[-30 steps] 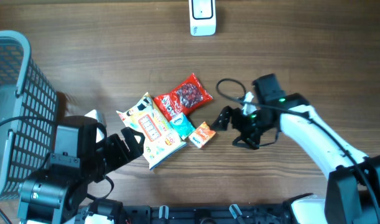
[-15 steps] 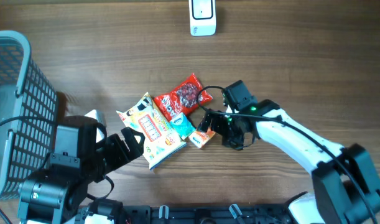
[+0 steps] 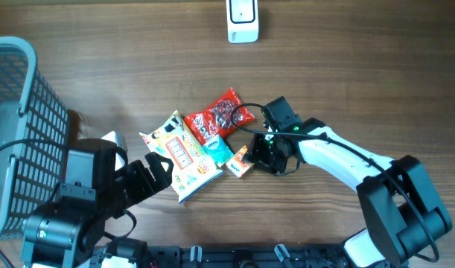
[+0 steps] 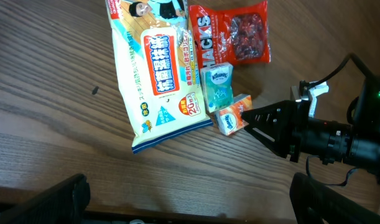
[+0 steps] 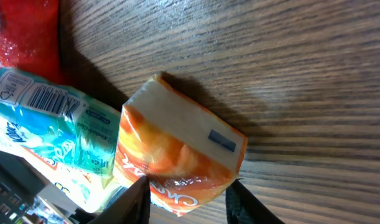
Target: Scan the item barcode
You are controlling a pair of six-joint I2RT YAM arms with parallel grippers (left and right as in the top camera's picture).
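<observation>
Basket (image 3: 22,112): far left of the overhead frame, cut off by the edge.
Left gripper (image 3: 151,176): fingers spread wide and holding nothing; in its own wrist view only the tips show, in the bottom corners.
Wipes pack (image 4: 155,81): centre-left, with Japanese print and a "20"; its top is cut off.
Red bag (image 4: 230,34): "HACKS".
Tissue pack (image 5: 50,124): teal, with a barcode on its upper end; its brand is "Kleenex".
Scanner (image 3: 242,20): top centre, partly out of frame.
Orange packet (image 5: 177,149): on the table touching the tissue pack; its writing is blurred.
Right gripper (image 3: 257,158): fingers flank the orange packet's near end; cannot tell whether they are pinching it.
</observation>
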